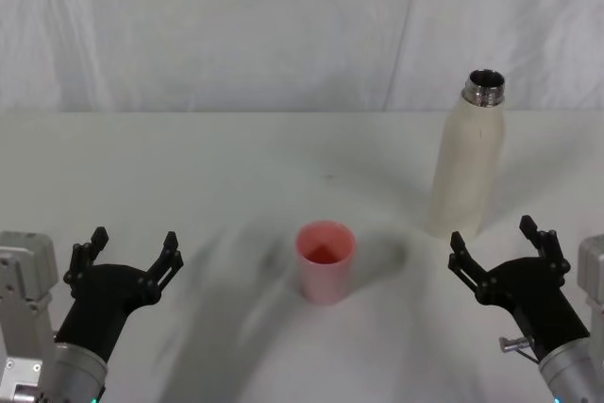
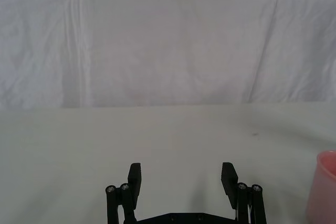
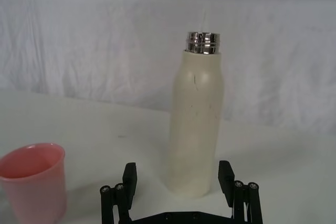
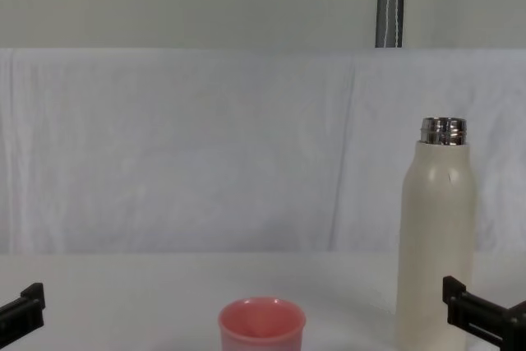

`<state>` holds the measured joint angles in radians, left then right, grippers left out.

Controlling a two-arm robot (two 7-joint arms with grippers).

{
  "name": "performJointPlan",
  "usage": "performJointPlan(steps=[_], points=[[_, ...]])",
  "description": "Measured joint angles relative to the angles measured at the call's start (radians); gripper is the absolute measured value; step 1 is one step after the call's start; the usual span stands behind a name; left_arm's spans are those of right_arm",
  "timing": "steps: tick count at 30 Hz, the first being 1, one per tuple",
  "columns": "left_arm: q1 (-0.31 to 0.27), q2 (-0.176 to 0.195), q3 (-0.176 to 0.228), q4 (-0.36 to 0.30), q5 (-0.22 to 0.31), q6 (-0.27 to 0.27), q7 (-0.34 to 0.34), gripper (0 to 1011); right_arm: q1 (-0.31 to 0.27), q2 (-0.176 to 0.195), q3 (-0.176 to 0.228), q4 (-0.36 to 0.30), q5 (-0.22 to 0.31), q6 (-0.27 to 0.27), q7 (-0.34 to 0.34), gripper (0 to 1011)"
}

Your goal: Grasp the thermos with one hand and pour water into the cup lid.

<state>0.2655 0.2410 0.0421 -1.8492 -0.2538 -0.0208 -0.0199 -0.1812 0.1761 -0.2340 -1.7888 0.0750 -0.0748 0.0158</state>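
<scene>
Thermos [image 1: 469,162] stands upright on the white worktop [image 1: 189,186], toward its right side and nearer the far edge than the cup lid. Its steel neck is bare and open at the top. In the right wrist view the thermos [image 3: 196,121] rises straight ahead of the right gripper, just beyond its fingertips and not touched by them.

Cup lid [image 1: 326,260], pink and upright with its mouth up, sits near the middle of the worktop, toward the near edge, well apart from the thermos. From the chest view the cup lid [image 4: 261,325] shows low in front, the thermos [image 4: 436,244] to its right.

The right gripper [image 1: 503,251] hovers near the worktop's near right corner, just in front of the thermos, jaws spread and holding nothing. The left gripper [image 1: 133,254] hangs near the near left corner, well apart from the cup lid, jaws spread too and empty.

A white cloth [image 4: 205,145] hangs behind the far edge.
</scene>
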Motion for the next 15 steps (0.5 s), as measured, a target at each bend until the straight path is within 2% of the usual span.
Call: performJointPlan(steps=[9, 15], points=[[0.0, 0.0, 0.0, 0.0, 0.0, 0.0, 0.0, 1001, 0.031, 0.006, 0.034, -0.006, 0.019, 0.016, 0.069, 1000], [0.0, 0.0, 0.0, 0.0, 0.0, 0.0, 0.0, 1001, 0.082, 0.015, 0.058, 0.016, 0.028, 0.045, 0.119, 1000]])
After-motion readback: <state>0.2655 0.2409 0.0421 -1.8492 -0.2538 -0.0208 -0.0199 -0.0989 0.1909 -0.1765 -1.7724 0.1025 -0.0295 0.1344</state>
